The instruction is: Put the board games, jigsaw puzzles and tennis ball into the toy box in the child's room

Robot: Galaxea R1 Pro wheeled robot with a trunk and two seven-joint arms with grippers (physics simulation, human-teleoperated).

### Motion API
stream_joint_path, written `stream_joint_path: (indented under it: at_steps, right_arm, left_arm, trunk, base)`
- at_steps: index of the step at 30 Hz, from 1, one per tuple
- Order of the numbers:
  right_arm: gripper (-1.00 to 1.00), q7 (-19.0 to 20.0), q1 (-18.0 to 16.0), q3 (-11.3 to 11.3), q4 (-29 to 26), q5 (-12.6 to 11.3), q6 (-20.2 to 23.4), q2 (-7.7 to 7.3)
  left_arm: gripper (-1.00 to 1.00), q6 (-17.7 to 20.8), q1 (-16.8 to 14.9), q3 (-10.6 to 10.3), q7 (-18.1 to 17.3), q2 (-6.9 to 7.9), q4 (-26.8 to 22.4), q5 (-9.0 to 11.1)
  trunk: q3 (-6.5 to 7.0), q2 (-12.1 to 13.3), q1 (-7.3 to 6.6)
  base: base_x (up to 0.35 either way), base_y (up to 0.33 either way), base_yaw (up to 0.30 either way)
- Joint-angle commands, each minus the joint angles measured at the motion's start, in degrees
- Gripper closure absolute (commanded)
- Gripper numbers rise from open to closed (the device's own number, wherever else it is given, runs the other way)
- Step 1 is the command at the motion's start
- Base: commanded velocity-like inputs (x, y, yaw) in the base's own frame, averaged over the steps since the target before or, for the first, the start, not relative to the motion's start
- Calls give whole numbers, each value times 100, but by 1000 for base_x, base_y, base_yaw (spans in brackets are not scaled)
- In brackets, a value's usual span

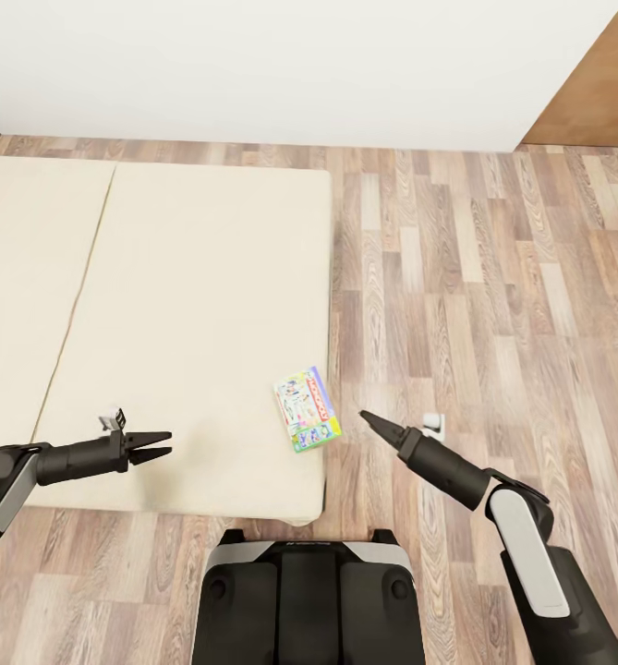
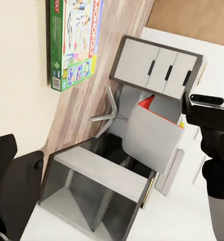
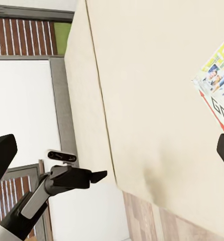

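Bed: a wide cream mattress is seen from above in the head view, with a seam running down its left part; wood-plank flooring borders its right edge and its near edge.

Board game: one flat, brightly printed Monopoly box with a green border is laid face up on the mattress, close to the near right corner and jutting a little over the right edge, slightly skewed to that edge. In the left wrist view the same box is seen with its green side along the mattress edge; in the right wrist view only part of it is caught at the frame border.

Left gripper: the black two-fingered tool is held above the near left part of the mattress, pointing toward the box and well apart from it. Its fingers are seen slightly spread, with nothing between them. It is also seen in the right wrist view.

Right gripper: the black tapered tool is held over the flooring just beside the right edge of the mattress, near the box but not touching it. Its fingers are spread wide apart, holding nothing.

Furniture: a grey cabinet with three doors and a grey open shelf unit are seen in the left wrist view.

Robot base: a black and grey body is seen at the near edge of the mattress.
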Motion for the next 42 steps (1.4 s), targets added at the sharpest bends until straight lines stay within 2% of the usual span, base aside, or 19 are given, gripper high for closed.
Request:
stream_joint_path:
  at_steps: [1, 14, 19, 34, 42]
  right_arm:
    - [-100, 12, -2, -25, -1, -6, 36, 3]
    - [-100, 19, -2, -121, -1, -8, 41, 10]
    - [-100, 38, -2, -129, -1, -16, 48, 1]
    - [-100, 37, -2, -123, -1, -18, 53, 2]
    - [-100, 35, 2, -123, 6, -23, 53, 18]
  left_arm:
    - [-100, 54, -2, -3, -4, 2, 0, 13]
    - [-100, 49, -2, -4, 26, -24, 0, 8]
    - [-100, 56, -2, -3, 39, -81, 0, 1]
    - [-100, 58, -2, 14, 40, -86, 0, 5]
    - [-100, 58, -2, 14, 41, -86, 0, 5]
  trunk:
    - [-2, -8, 3]
    - [68, -8, 3]
    - [71, -8, 3]
    - [74, -8, 3]
    - [129, -8, 3]
  base:
    - [0, 0, 97]
    - [0, 0, 133]
    - [0, 0, 12]
    - [0, 0, 0]
    - [0, 0, 0]
